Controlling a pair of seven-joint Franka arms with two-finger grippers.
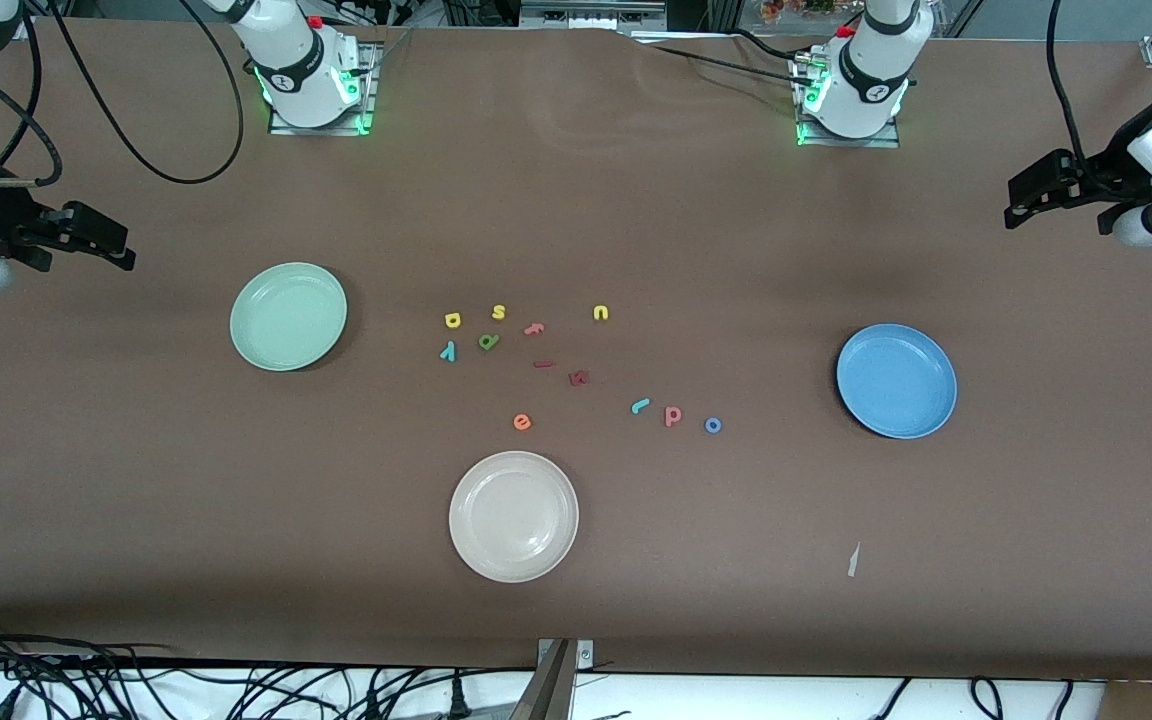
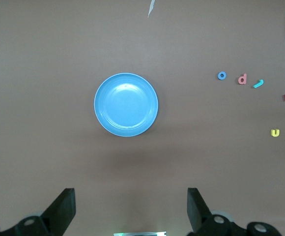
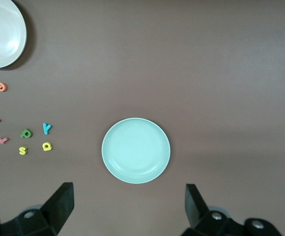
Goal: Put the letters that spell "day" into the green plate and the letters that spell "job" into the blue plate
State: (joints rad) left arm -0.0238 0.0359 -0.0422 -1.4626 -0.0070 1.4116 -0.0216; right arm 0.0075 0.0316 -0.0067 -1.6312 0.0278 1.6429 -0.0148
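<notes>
A matte brown table point(image 1: 636, 200) fills the frame, bearing smooth round shallow plates, green plate point(image 1: 288, 316) mid-left and blue plate point(image 1: 896, 380) mid-right, tiny foam letters point(image 1: 576, 365) scattered at centre, left gripper point(image 1: 1041, 195) and right gripper point(image 1: 86, 238) wide, empty

You can read only the foam letters lying on the table point(image 1: 836, 560), among them yellow d point(image 1: 453, 320), s point(image 1: 499, 312), u point(image 1: 601, 313), orange e point(image 1: 522, 422), blue o point(image 1: 713, 425).
</notes>
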